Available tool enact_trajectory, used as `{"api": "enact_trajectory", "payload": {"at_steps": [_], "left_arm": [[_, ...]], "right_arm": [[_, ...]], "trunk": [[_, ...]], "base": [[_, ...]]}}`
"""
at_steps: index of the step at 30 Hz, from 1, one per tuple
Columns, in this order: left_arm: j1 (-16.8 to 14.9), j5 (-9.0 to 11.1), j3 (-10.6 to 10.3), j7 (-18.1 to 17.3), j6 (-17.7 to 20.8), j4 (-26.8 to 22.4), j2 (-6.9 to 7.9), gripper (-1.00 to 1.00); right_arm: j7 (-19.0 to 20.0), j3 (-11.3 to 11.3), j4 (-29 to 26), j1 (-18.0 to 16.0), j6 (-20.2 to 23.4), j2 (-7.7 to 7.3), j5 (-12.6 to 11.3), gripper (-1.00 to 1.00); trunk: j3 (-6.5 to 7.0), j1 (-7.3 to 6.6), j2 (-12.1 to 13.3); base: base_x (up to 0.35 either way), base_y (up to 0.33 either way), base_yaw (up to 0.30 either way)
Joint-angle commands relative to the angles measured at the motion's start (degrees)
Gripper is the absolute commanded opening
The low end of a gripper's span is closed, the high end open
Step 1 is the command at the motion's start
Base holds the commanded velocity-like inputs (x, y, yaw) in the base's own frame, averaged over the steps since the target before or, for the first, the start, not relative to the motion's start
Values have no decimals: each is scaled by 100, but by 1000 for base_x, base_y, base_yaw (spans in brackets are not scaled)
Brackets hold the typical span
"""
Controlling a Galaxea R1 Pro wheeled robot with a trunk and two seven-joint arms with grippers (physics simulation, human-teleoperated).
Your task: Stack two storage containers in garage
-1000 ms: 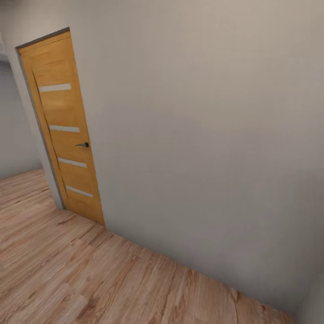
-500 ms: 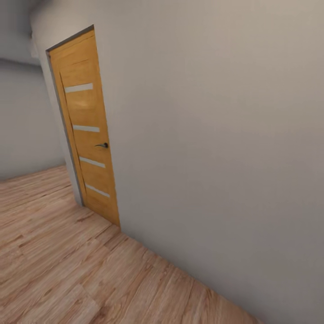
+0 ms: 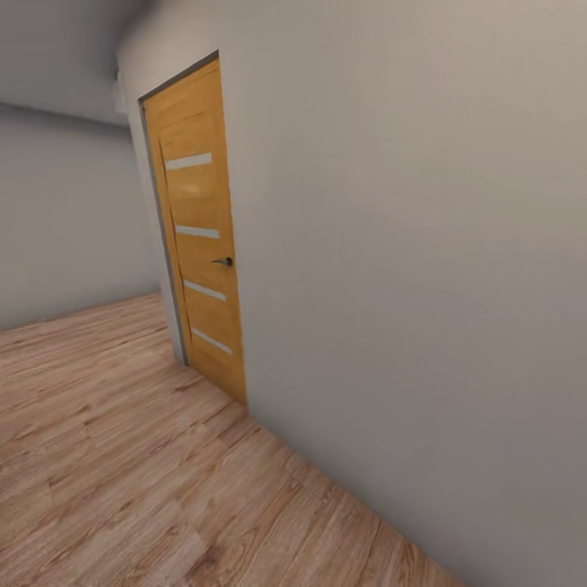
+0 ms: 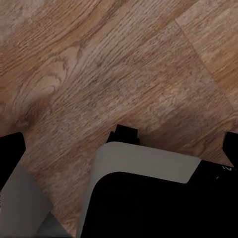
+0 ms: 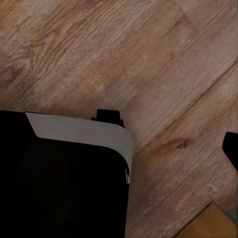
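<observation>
A grey wall [image 3: 424,244] faces me, plank floor [image 3: 122,456] below, an orange door [image 3: 200,236] shut ahead-left. I judge I am still travelling; I should steer wide of the wall and aim squarely at the door. No containers are in sight. Both wrist cameras look down at planks past my base [image 4: 148,198]; whether my claws are wide or narrow I cannot tell.

no containers anywhere here, just light wood plank floor [image 3: 122,456] running up to a plain grey-beige wall [image 3: 424,269] with a closed orange-brown wooden door [image 3: 200,236] set in it
</observation>
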Motion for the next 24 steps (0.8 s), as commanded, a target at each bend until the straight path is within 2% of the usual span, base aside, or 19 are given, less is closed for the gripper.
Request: {"api": "enact_trajectory", "payload": {"at_steps": [1, 24], "left_arm": [[-4, 39, -11, 7, -19, 5, 0, 100], [-5, 33, -12, -11, -14, 5, -13, 100]], "right_arm": [[-2, 51, 18, -7, -36, 2, -52, 100], [-2, 63, 18, -7, -44, -7, -25, 100]], "trunk": [[-6, 0, -3], [-6, 0, -3]], "base": [[0, 0, 278], [0, 0, 280]]}}
